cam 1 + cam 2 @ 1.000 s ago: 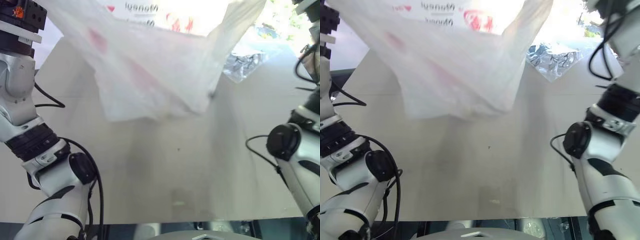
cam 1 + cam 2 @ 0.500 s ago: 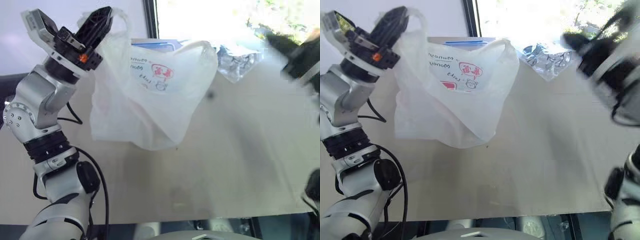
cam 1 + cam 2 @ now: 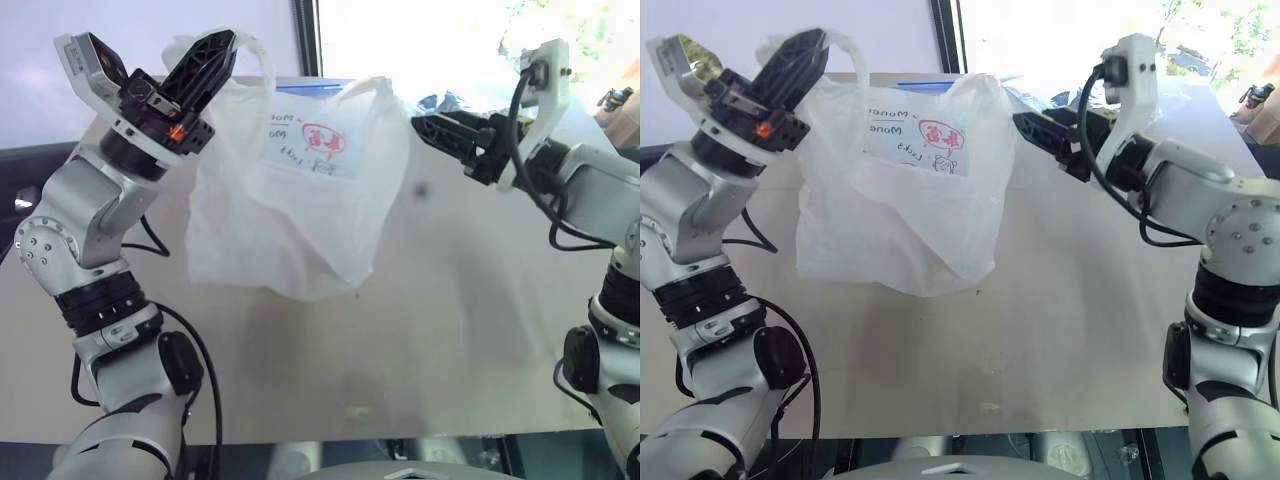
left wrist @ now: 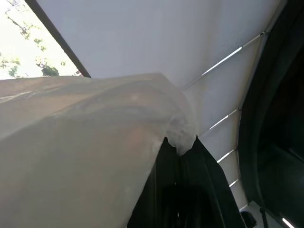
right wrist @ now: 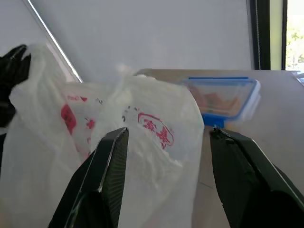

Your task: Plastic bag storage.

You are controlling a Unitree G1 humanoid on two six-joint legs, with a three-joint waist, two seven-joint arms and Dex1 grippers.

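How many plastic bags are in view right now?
2: the thin white red-printed plastic bag hanging from the left gripper; a clear bag of silvery contents behind it. Others may be hidden.

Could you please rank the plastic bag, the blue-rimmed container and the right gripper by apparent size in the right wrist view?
1. Plastic bag, clearly the largest.
2. Right gripper: looms large, but it sits closest to the camera.
3. Blue-rimmed container, smallest; it lies farther off and is partly hidden behind the bag.

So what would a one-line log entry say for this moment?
left end effector: shut on plastic bag handle, bag hanging over table | right end effector: open, beside bag's other side, not touching | stage: bag not yet stored
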